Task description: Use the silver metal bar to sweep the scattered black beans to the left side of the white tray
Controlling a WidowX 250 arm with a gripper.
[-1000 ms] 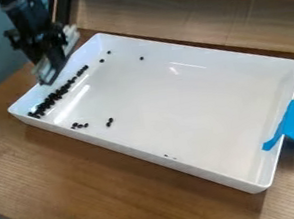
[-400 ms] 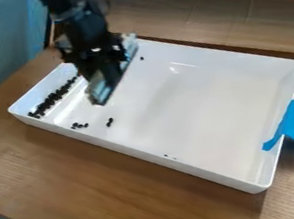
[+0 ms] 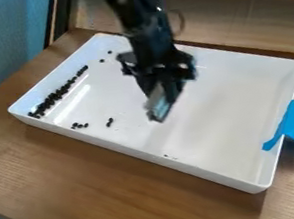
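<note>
A black, jointed arm (image 3: 146, 36), blocky near its lower end, with small pale spots (image 3: 183, 65) and a thin curved cable (image 3: 181, 21).

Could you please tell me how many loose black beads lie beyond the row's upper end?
2: one bead near the upper corner of the tray, another bead below it, nearer the row. The arm may hide more.

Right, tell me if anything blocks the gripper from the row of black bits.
Nothing visible stands between the gripper and the row of black bits. Two small clusters lie off the line to its middle, towards the white tray's near long wall.
</note>
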